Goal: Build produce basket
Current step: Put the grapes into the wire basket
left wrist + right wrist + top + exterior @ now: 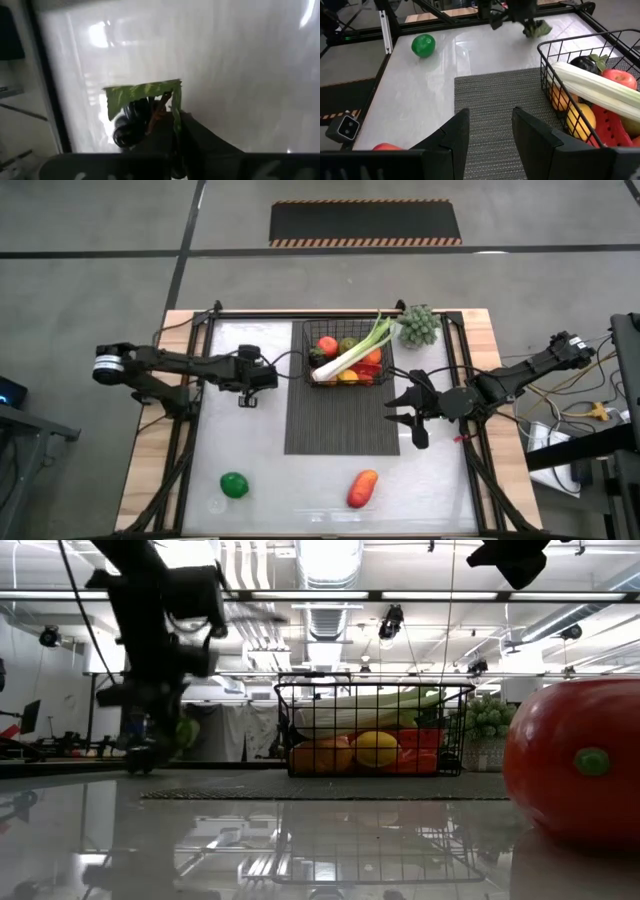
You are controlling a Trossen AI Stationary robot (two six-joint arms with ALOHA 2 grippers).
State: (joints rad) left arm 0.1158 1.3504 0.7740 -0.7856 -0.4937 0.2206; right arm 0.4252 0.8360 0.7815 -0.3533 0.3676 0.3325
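Overhead, a white table carries a dark ribbed mat down its middle, with the left arm reaching in from one side and the right arm from the other. The black wire basket sits on the far end of the mat, between the two grippers and a little beyond them, closer to the right one. It already holds a long pale-green celery stalk lying diagonally across the top, a tomato, a lemon and other red and orange pieces. A potted green succulent stands on the table just outside the basket's far corner, beyond the right gripper. The left gripper is over the white table beside the mat, its fingers pressed together on a piece of produce with a green leaf. The right gripper hovers at the mat's edge with its fingers spread and nothing between them. Well nearer than both grippers, by the table's front edge, lie a red-orange mango and a green lime.
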